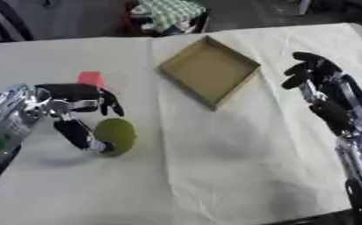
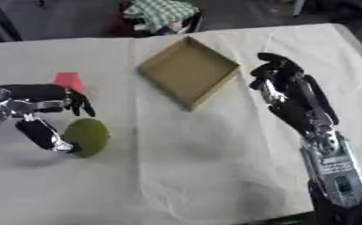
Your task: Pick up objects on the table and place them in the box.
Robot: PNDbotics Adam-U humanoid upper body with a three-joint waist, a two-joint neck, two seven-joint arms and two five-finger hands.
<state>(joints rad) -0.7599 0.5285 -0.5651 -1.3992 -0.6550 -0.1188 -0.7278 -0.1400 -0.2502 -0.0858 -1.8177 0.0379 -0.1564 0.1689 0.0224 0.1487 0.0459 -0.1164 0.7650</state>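
Reaching in from the left, the left hand (image 1: 76, 107) is spread open at a green ball (image 1: 115, 135), with its thumb touching the left side of the ball and its fingers clear of it. The ball seems to sit on the tabletop (image 1: 238, 167), so I think the hand is just closing on it and has not lifted it yet. A small red thing (image 1: 91, 78) lies just past the hand, on the far left. The box (image 1: 208, 70) sits at the far middle of the tabletop, well apart from the ball, and it looks empty inside. So the job looks like it is only starting: nothing is in the box, and both the ball and the red thing must go in. The ball needs to be lifted, carried right and far, and dropped in the box. The right hand (image 2: 275, 77) hangs over the right side of the tabletop, just right of the box, with its fingers partly bent and holding nothing. I count one green ball, one red thing, one box and two hands. A white cloth covers the tabletop.
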